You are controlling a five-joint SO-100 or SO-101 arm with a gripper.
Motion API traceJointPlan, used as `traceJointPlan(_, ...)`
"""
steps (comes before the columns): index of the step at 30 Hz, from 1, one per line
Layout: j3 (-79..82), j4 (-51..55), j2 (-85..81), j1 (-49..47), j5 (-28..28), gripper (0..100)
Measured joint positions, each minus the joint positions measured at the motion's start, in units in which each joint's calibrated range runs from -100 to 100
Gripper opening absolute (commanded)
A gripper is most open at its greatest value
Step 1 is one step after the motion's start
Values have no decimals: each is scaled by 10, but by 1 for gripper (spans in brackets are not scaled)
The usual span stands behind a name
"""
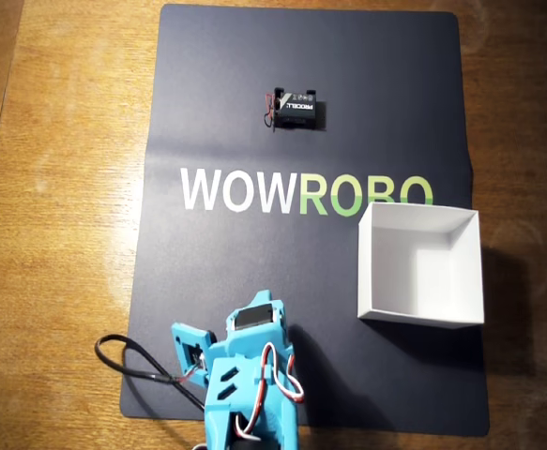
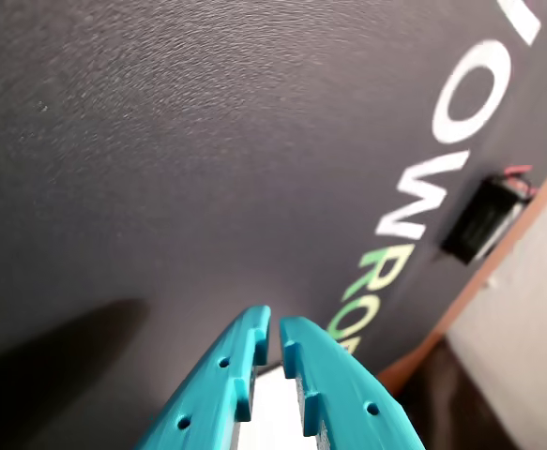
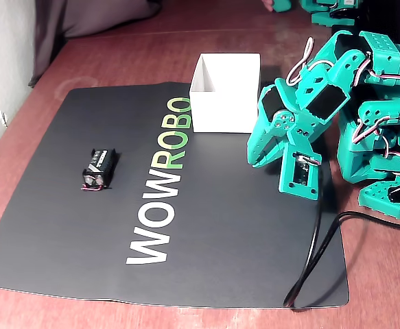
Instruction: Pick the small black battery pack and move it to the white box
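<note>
The small black battery pack lies flat near the far edge of the dark mat, with red and black wires at its left end. It also shows in the fixed view and the wrist view. The white box stands open and empty on the mat's right side; in the fixed view it is at the back. My teal gripper hangs over the near part of the mat, far from the pack. Its fingertips are almost touching, with nothing between them. In the fixed view the gripper points down beside the box.
The dark mat carries white and green WOWROBO lettering and lies on a wooden table. A black cable loops off the mat near my base. More teal arm parts stand at the right in the fixed view.
</note>
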Motion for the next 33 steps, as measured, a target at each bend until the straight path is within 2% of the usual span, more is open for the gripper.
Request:
traceJointPlan(5, -75, 0, 87, 0, 13, 1)
traceJointPlan(17, -391, -2, 416, 0, 13, 1)
traceJointPlan(22, -549, -2, 564, 23, -6, 1)
traceJointPlan(33, -959, 48, 910, 44, -11, 1)
